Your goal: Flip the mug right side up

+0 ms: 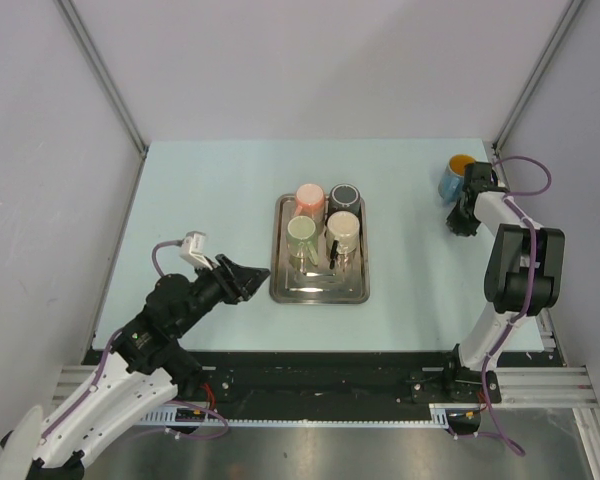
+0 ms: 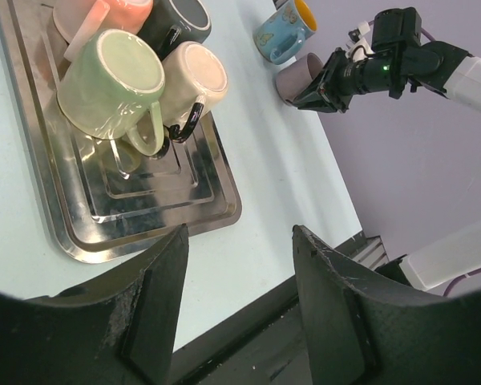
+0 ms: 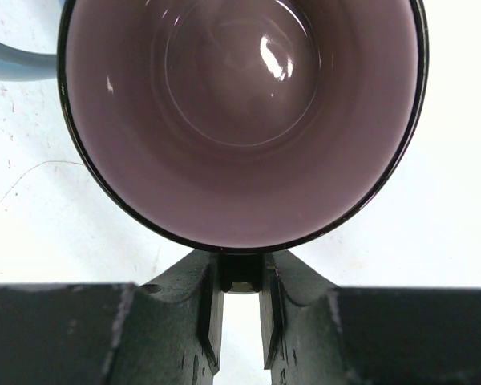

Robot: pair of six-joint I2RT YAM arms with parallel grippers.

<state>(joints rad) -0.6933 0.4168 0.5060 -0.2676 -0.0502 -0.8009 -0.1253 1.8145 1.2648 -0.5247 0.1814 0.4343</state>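
1. Right hand [image 3: 240, 305]: pinched almost closed on a dark part at the mauve mug [image 3: 240, 120] rim, 6 o'clock in its wrist view. Probably the handle.
2. Mauve mug sits far right on the table [image 1: 200, 200], 2 o'clock from the tray [image 1: 277, 250], just beside the blue mug [image 1: 452, 182]. Its mouth faces the hand and its long axis runs along the approach. Looks near upright; can't see base contact.
3. Left hand [image 2: 240, 265]: partly open and empty, 8 o'clock of the tray, well apart from the mug. Right arm's job.
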